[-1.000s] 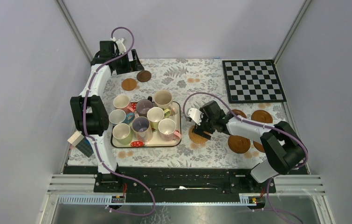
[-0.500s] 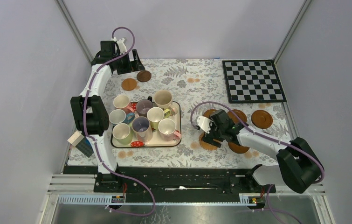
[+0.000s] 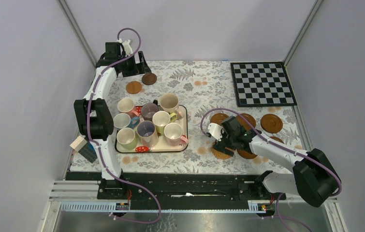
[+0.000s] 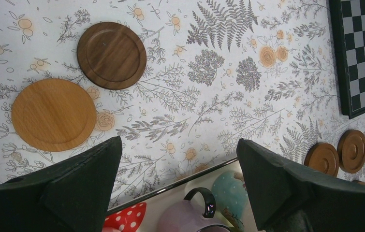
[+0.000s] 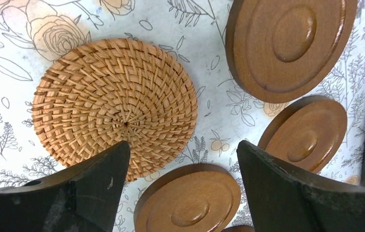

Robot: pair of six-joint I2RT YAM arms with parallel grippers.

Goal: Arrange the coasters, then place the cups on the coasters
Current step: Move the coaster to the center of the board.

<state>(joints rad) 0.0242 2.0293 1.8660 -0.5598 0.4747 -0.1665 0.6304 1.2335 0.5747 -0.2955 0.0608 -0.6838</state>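
Note:
Several pastel cups (image 3: 161, 119) stand packed together on the cream tray (image 3: 163, 150). A tan coaster (image 3: 134, 87) and a dark coaster (image 3: 149, 78) lie at the far left, just in front of my left gripper (image 3: 133, 66), which is open and holds nothing. In the left wrist view, that gripper (image 4: 179, 142) hovers beyond the tray, near the tan coaster (image 4: 53, 114) and the dark coaster (image 4: 111, 54). My right gripper (image 3: 223, 143) hangs open over the woven coaster (image 5: 115, 104), among several brown coasters (image 5: 289, 43). Between its fingers (image 5: 182, 147) are the edges of the woven coaster and a brown coaster.
A black-and-white checkerboard mat (image 3: 262, 83) lies at the far right. A small blue and cream box (image 3: 84, 147) sits at the left edge beside the tray. More brown coasters (image 3: 271, 123) lie right of my right gripper, towards the table's right edge.
My right arm has drawn back to the right and toward the near edge. The woven coaster has shifted the same way with it. The left arm has barely moved.

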